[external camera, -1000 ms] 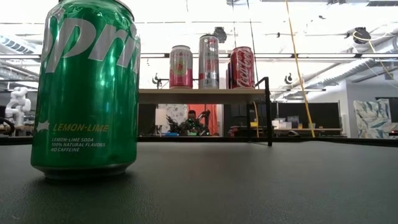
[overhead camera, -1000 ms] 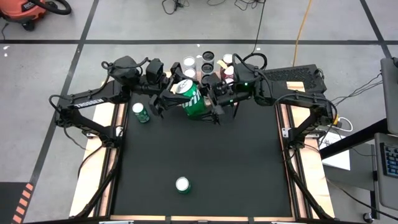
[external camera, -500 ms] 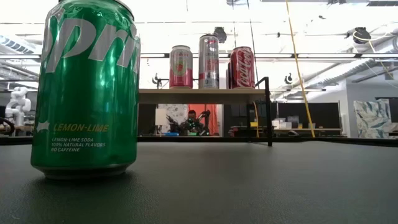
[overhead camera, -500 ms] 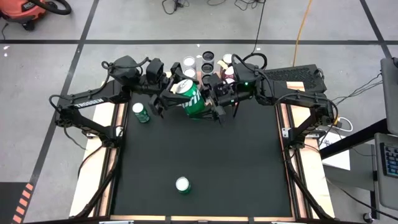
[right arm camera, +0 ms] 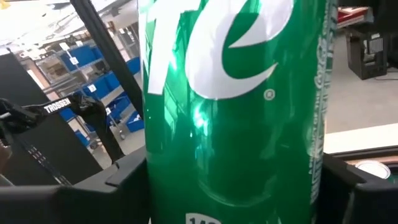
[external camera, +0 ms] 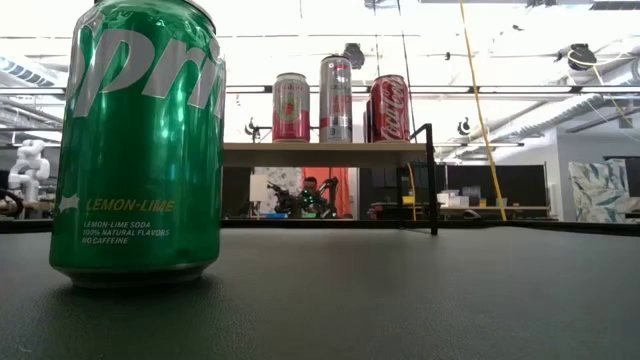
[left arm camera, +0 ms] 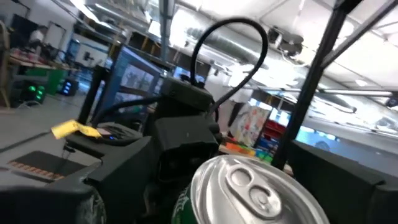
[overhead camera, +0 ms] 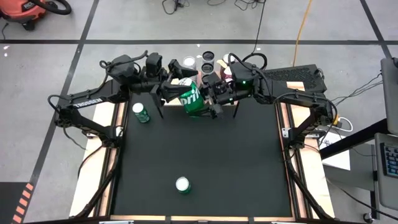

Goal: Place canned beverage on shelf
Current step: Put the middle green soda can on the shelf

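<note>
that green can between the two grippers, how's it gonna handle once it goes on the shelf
The green can has a glossy painted wall in the right wrist view, so it may slip in a loose grip. Its pull tab looks unopened in the left wrist view, so it is probably full and fairly heavy. It is tall and round: tilted as now, it could tip and roll if let go early.

Orange vacuum, yellow cable
</note>
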`<act>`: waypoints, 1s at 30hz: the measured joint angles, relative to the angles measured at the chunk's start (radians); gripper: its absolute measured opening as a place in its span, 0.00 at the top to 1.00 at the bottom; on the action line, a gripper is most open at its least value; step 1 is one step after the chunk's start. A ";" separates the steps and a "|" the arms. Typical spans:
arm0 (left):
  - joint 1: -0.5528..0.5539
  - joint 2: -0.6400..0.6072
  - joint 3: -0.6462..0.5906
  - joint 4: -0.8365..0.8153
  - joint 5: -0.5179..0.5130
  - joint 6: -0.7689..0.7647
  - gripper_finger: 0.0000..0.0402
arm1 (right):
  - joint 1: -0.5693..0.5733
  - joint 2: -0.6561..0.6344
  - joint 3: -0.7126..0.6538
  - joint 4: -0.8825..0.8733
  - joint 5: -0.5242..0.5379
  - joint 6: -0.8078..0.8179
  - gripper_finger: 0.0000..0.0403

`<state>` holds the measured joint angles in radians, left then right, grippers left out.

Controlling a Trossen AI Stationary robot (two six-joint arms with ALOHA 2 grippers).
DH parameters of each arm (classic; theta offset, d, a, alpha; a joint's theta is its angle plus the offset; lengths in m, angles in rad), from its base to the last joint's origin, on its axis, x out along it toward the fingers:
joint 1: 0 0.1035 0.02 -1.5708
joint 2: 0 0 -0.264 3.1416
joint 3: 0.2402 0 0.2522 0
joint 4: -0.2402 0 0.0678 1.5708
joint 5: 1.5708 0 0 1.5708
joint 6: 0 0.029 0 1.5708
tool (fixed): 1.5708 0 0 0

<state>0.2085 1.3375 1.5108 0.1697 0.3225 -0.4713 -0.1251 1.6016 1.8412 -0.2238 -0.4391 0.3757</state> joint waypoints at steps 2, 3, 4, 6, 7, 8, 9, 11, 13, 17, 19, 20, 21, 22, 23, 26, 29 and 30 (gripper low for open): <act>0.001 -0.008 0.000 -0.006 -0.030 0.001 0.08 | -0.005 0.000 0.000 0.000 0.031 -0.002 0.29; 0.003 -0.015 0.000 -0.017 -0.048 0.002 0.08 | -0.006 0.000 0.000 0.001 0.048 -0.003 0.29; 0.007 -0.023 0.000 -0.027 -0.065 0.005 0.08 | -0.007 0.000 0.000 0.001 0.061 -0.004 0.29; 0.021 -0.047 0.000 -0.063 -0.093 0.005 0.08 | -0.008 0.000 0.000 -0.002 0.101 -0.010 0.29; 0.033 -0.060 0.000 -0.084 -0.101 0.005 0.08 | -0.009 0.000 0.000 -0.001 0.117 -0.017 0.29; 0.045 -0.072 0.000 -0.103 -0.106 0.005 0.07 | -0.009 0.000 0.000 -0.001 0.129 -0.021 0.29; 0.056 -0.082 0.000 -0.117 -0.107 0.005 0.07 | -0.009 0.000 0.000 0.000 0.148 -0.024 0.29; 0.078 -0.106 0.000 -0.152 -0.108 0.005 0.07 | -0.009 0.000 0.000 0.000 0.169 -0.026 0.29; 0.096 -0.124 0.000 -0.175 -0.101 0.005 0.07 | -0.009 0.000 0.000 0.000 0.184 -0.031 0.30; 0.126 -0.136 0.000 -0.211 -0.014 -0.058 0.07 | -0.009 -0.002 0.000 -0.009 0.209 -0.049 0.30; 0.135 -0.134 0.000 -0.232 0.023 -0.096 0.07 | -0.013 -0.002 0.000 -0.019 0.211 -0.052 0.30; 0.136 -0.134 0.000 -0.245 0.026 -0.098 0.07 | -0.013 -0.002 0.000 -0.026 0.218 -0.052 0.30; 0.136 -0.134 0.000 -0.255 0.026 -0.096 0.07 | -0.013 -0.002 0.000 -0.037 0.231 -0.052 0.30; 0.136 -0.134 0.000 -0.263 0.025 -0.088 0.07 | -0.013 -0.002 0.000 -0.050 0.238 -0.052 0.30; 0.136 -0.134 0.000 -0.271 0.024 -0.072 0.07 | -0.013 -0.002 0.000 -0.057 0.242 -0.052 0.30; 0.142 -0.134 0.000 -0.295 0.015 -0.044 0.07 | -0.013 -0.002 0.000 -0.062 0.259 -0.051 0.30; 0.157 -0.134 0.000 -0.323 0.016 -0.045 0.07 | -0.013 -0.002 0.001 -0.058 0.261 -0.050 0.30; 0.161 -0.134 0.000 -0.340 0.016 -0.045 0.06 | -0.013 -0.002 0.001 -0.058 0.261 -0.050 0.30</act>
<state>0.3698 1.2030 1.5108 -0.1703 0.3382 -0.5165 -0.1379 1.5993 1.8423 -0.2817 -0.1780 0.3252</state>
